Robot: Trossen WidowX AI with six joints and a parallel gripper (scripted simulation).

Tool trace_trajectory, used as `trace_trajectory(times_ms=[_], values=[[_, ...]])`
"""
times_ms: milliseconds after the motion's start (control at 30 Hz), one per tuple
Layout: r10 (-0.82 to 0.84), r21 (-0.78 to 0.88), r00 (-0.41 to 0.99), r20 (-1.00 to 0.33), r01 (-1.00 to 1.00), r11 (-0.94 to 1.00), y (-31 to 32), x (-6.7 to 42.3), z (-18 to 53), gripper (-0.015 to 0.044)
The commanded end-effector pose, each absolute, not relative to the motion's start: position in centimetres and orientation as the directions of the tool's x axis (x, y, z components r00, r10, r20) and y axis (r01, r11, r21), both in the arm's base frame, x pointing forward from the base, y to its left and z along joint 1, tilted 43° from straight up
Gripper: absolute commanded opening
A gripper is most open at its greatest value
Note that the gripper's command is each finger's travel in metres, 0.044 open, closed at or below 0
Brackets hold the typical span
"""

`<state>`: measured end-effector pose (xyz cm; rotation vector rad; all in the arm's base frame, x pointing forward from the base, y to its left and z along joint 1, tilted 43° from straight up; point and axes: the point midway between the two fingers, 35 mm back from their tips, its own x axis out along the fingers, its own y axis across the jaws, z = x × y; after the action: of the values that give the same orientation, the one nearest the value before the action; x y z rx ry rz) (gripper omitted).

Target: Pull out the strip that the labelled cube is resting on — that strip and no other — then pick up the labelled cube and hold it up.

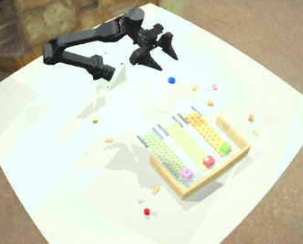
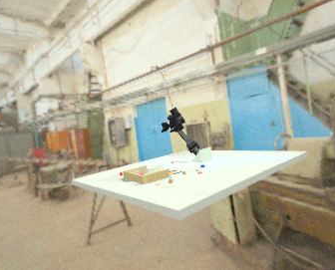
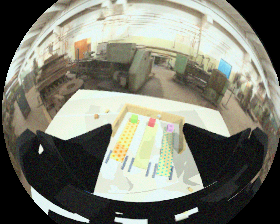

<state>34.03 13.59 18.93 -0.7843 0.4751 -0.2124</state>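
Note:
A wooden tray (image 1: pixel 216 172) (image 2: pixel 148 176) holds three strips side by side. A red cube (image 1: pixel 208 161) (image 3: pixel 151 122) with a white mark on top rests on the plain yellow-green middle strip (image 1: pixel 186 142) (image 3: pixel 145 143). A pink cube (image 1: pixel 187 174) (image 3: pixel 169 127) sits on the green-dotted strip (image 1: pixel 165 155). A green cube (image 1: pixel 224 149) (image 3: pixel 133 120) sits on the orange-dotted strip (image 1: pixel 204 128). My gripper (image 1: pixel 163 58) (image 2: pixel 172 123) (image 3: pixel 148 127) is open and empty. It hangs high above the table, well back from the strips' free ends, facing the tray.
Grey bar handles (image 1: pixel 159 132) stick out at the strips' open ends. A blue ball (image 1: pixel 171 79), a red ball (image 1: pixel 146 212), a pink block (image 1: pixel 215 86) and several small tan blocks (image 1: pixel 108 140) lie scattered. The arm's white base (image 1: pixel 116 77) stands at the back.

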Motion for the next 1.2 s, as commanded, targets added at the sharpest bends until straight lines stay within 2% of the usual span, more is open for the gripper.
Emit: trace_trajectory(times_ms=[0,667,733,867,1167], values=[[-0.484,-0.674,0.783,-0.391,0.115,0.73,7.7,33.3,14.8,0.04],[-0.505,-0.666,0.765,-0.4,0.136,0.733,6.7,33.0,14.1,0.04],[-0.52,-0.667,0.745,-0.419,0.136,0.733,6.4,33.4,14.0,0.0347],[-0.597,-0.667,0.606,-0.526,0.141,0.731,3.8,35.4,13.2,0.0242],[-0.69,-0.656,0.143,-0.71,0.224,0.721,-3.9,36.5,11.7,0.0006]])
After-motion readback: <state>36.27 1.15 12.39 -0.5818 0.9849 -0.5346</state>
